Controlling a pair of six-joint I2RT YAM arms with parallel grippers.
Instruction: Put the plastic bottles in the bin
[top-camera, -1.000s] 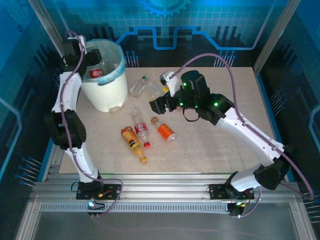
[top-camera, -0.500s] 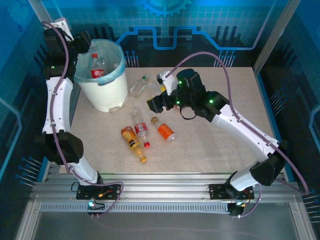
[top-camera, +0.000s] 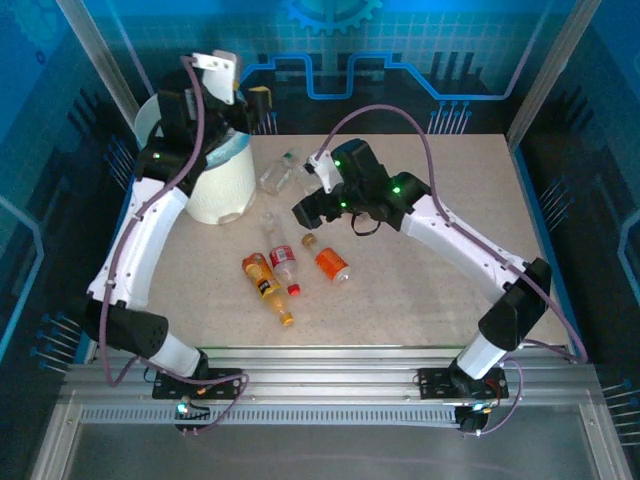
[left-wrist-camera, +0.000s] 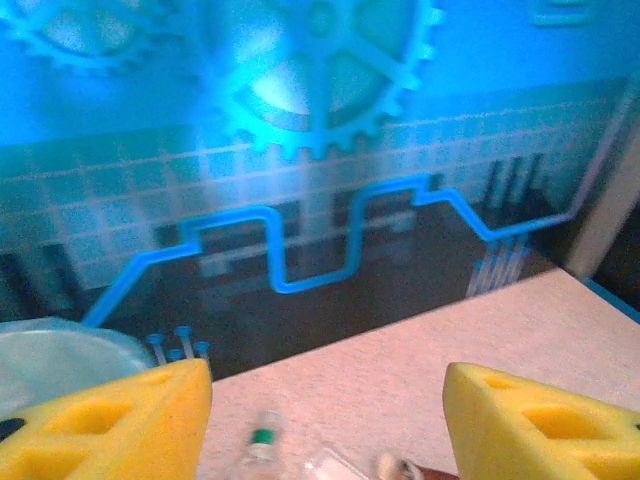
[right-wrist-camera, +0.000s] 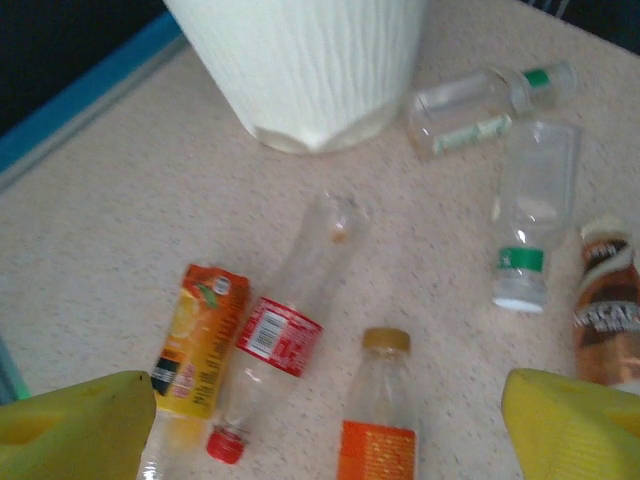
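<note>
Right gripper (right-wrist-camera: 325, 425) open, empty, above bottles (right-wrist-camera: 285, 335) beside bin (right-wrist-camera: 310, 70) | left gripper (left-wrist-camera: 325, 420) open by bin | risk: bottles crowded, fingers may knock neighbours rolling.

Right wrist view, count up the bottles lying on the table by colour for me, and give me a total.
Clear bottles with green trim: 2
Clear bottle with red label and cap: 1
Orange-labelled bottles: 2
Brown bottle: 1
Total: 6
</note>
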